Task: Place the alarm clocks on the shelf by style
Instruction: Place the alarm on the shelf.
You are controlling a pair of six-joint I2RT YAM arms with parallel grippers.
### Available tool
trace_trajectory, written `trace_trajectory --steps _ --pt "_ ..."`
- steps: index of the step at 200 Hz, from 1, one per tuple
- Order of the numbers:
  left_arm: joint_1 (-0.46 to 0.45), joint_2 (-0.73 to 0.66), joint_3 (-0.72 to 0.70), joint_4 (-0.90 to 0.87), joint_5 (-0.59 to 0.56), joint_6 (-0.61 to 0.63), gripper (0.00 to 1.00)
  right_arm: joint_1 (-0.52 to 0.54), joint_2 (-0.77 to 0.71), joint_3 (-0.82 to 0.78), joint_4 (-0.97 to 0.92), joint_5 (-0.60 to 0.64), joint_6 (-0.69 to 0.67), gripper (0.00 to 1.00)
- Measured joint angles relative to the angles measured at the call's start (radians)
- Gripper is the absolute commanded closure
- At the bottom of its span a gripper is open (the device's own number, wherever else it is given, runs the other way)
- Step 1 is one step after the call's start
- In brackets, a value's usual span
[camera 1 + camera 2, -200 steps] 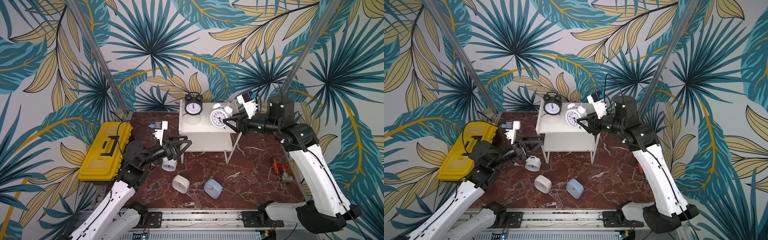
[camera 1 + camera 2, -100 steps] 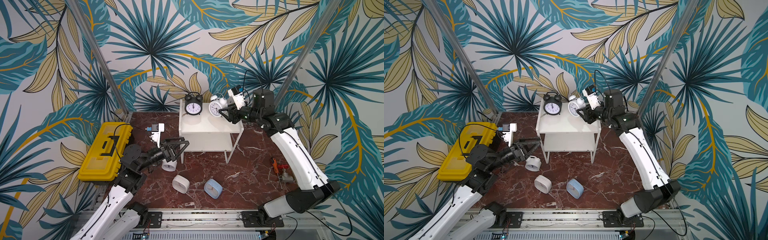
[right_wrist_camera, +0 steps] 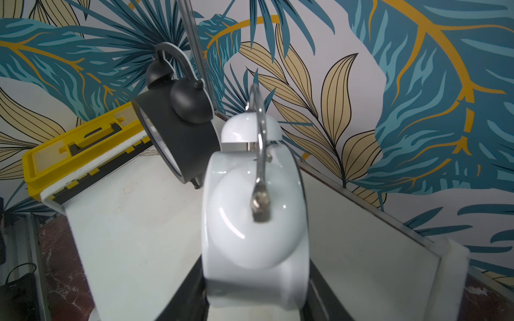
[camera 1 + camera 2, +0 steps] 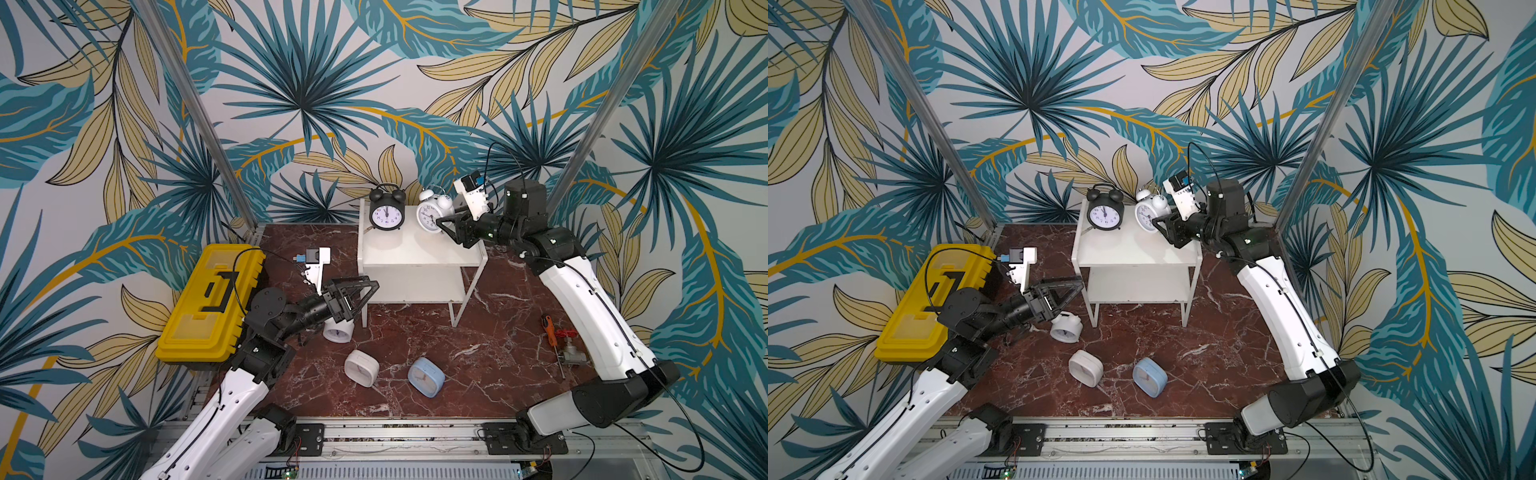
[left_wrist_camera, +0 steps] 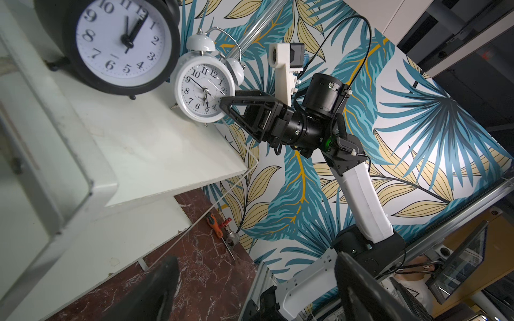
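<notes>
Right side pinching a clock at the shelf top, left side spread wide and empty.

My right gripper (image 4: 443, 223) pinches the white round twin-bell alarm clock (image 4: 430, 214) at the right rear of the top board of the small white two-tier shelf (image 4: 415, 251), just beside the black round twin-bell alarm clock (image 4: 386, 212). My left gripper (image 4: 370, 291) hovers with fingers spread above a second white twin-bell clock (image 4: 338, 333) lying on the dark red marble tabletop (image 4: 490, 332) by the shelf's front left leg. The white rounded-square clock (image 4: 361, 368) and the light blue rounded-square clock (image 4: 426, 377) lie near each other further forward.
</notes>
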Motion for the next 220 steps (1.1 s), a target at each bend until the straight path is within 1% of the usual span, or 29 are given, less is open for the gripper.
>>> trace_trajectory --steps 13,36,72,97,108,196,212,220 --pt "0.000 0.004 -0.001 0.005 0.000 -0.003 0.10 0.000 0.000 -0.001 0.002 0.000 0.000 0.53" --pt "0.000 0.008 -0.001 0.013 0.000 -0.006 0.10 0.000 -0.007 -0.016 0.013 0.000 0.000 0.48" --pt "0.000 0.016 -0.001 0.027 0.000 -0.011 0.10 0.000 -0.028 -0.043 0.013 0.005 -0.001 0.44" --pt "0.000 0.018 -0.001 0.028 0.001 -0.011 0.10 0.000 -0.034 -0.047 0.013 0.009 0.000 0.38" --pt "0.000 0.019 -0.001 0.028 0.001 -0.012 0.10 0.000 -0.035 -0.047 0.013 0.014 -0.001 0.37" --pt "0.001 0.019 -0.021 0.035 0.005 -0.019 0.10 -0.017 -0.036 -0.047 0.012 0.049 0.000 0.41" --pt "0.001 0.019 -0.022 0.035 0.004 -0.018 0.10 -0.023 -0.036 -0.047 0.012 0.052 -0.001 0.46" --pt "0.001 0.019 -0.023 0.035 0.004 -0.018 0.10 -0.025 -0.036 -0.047 0.012 0.054 0.001 0.47"
